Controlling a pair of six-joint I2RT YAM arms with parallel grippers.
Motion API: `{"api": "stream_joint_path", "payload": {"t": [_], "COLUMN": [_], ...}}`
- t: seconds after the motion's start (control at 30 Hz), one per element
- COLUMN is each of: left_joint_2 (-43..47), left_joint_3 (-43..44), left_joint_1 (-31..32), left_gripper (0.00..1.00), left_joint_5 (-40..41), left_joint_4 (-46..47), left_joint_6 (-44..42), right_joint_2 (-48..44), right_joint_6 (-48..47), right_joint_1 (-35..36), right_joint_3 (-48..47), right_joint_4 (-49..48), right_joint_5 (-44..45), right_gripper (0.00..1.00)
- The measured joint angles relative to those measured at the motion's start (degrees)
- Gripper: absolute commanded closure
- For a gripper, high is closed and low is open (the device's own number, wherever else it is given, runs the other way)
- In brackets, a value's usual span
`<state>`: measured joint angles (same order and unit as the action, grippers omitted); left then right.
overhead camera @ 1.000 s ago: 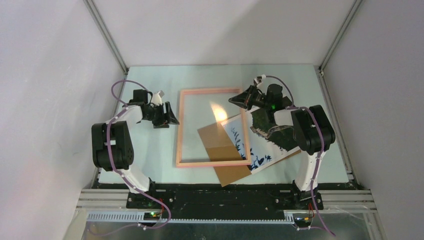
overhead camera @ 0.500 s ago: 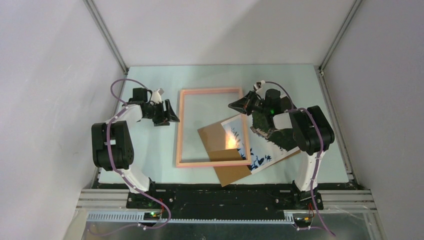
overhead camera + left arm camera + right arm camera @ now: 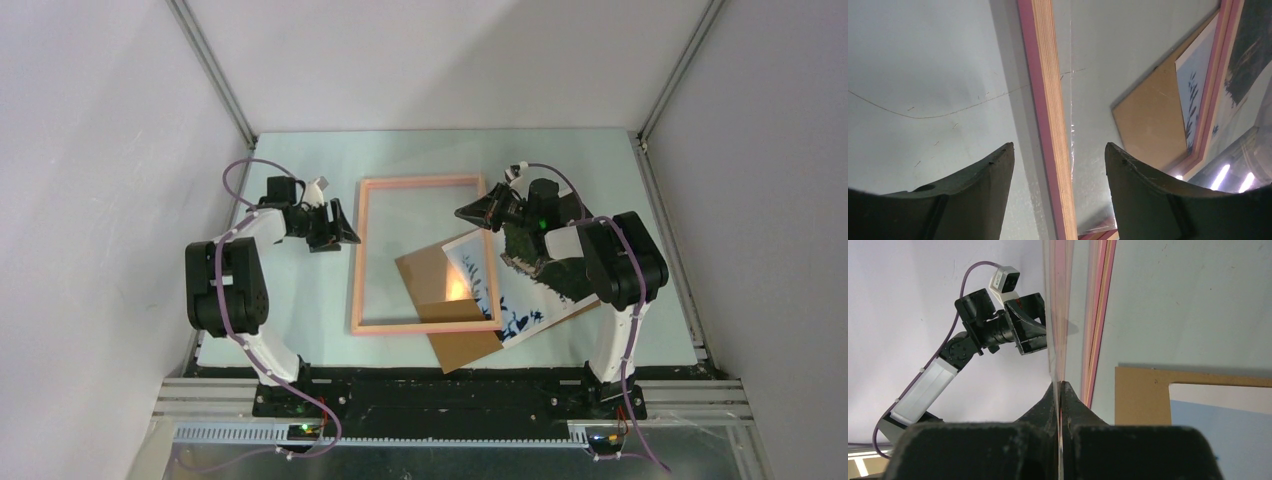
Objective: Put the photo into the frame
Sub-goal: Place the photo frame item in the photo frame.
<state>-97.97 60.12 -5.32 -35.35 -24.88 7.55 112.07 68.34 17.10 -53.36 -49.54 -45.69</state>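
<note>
The salmon-pink frame (image 3: 360, 260) lies in the middle of the table. My left gripper (image 3: 345, 235) is open, its fingers straddling the frame's left rail (image 3: 1045, 100) without gripping it. My right gripper (image 3: 464, 213) is shut on the thin edge of the frame's clear pane (image 3: 1060, 340) just inside the right rail. The photo (image 3: 520, 305) lies on a brown backing board (image 3: 465, 350) at the frame's lower right corner. One part of it lies under the pane and another is hidden by my right arm. The photo's pale blue sky (image 3: 1218, 415) shows in the right wrist view.
White enclosure walls (image 3: 420, 60) stand close on three sides of the pale green table (image 3: 300, 300). A purple cable (image 3: 240, 170) loops beside the left arm. The arm bases sit on the black rail (image 3: 440, 385) at the near edge.
The bright glint on the pane has slid from its upper part down toward the backing board. My right gripper has shifted slightly down and left. The left gripper has edged toward the left rail.
</note>
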Motion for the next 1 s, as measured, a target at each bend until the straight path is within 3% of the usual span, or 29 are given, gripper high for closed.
{"api": "stream_joint_path", "payload": {"t": [1.0], "left_joint_2": [-0.3], "left_joint_3": [-0.2], "left_joint_1": [0.7], "left_gripper": [0.29], "left_joint_5": [-0.2], "left_joint_4": [1.0], "left_joint_6": [0.0], "right_joint_2": [0.0], "right_joint_6": [-1.6], "right_joint_1": [0.4], "right_joint_3": [0.0], "right_joint_4": [2.1], "right_joint_5": [-1.3], "right_gripper": [1.0]}}
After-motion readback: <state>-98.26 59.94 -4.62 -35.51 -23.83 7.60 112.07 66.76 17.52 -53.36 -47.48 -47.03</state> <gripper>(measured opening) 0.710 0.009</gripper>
